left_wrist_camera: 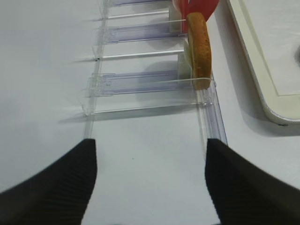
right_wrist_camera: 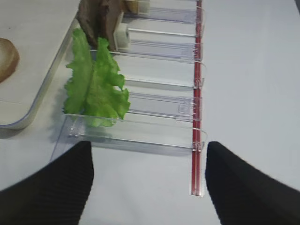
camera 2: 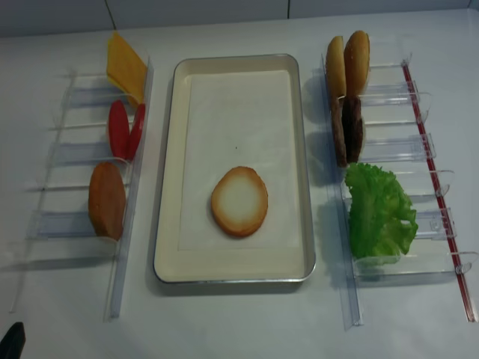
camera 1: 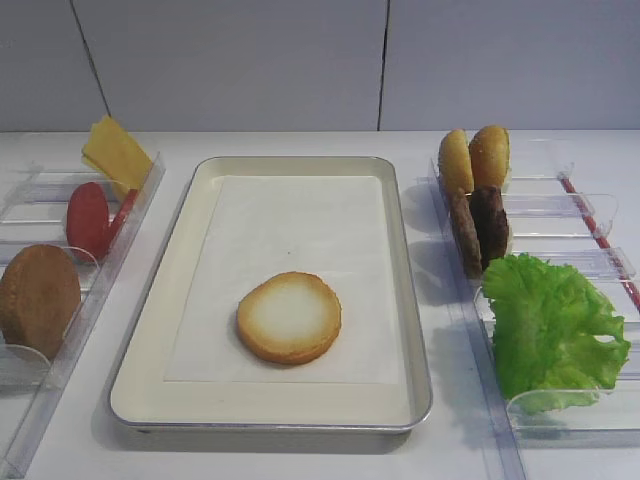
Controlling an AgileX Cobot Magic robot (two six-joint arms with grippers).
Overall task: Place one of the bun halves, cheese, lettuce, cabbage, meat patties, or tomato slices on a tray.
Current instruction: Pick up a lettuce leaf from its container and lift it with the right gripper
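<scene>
Right gripper (right_wrist_camera: 149,187) wide, empty, short of the frilly bright green lettuce leaf (right_wrist_camera: 93,82). Risk: your fingers snag the clear plastic holder (right_wrist_camera: 136,136), dragging it.

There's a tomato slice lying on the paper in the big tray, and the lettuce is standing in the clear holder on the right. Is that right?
Not quite. What lies on the paper in the tray is a bun half, pale toasted face up, not a tomato slice. The tomato slices stand in the clear holder on the left. The exterior high view shows it. The lettuce does stand in the holder on the right.
</scene>
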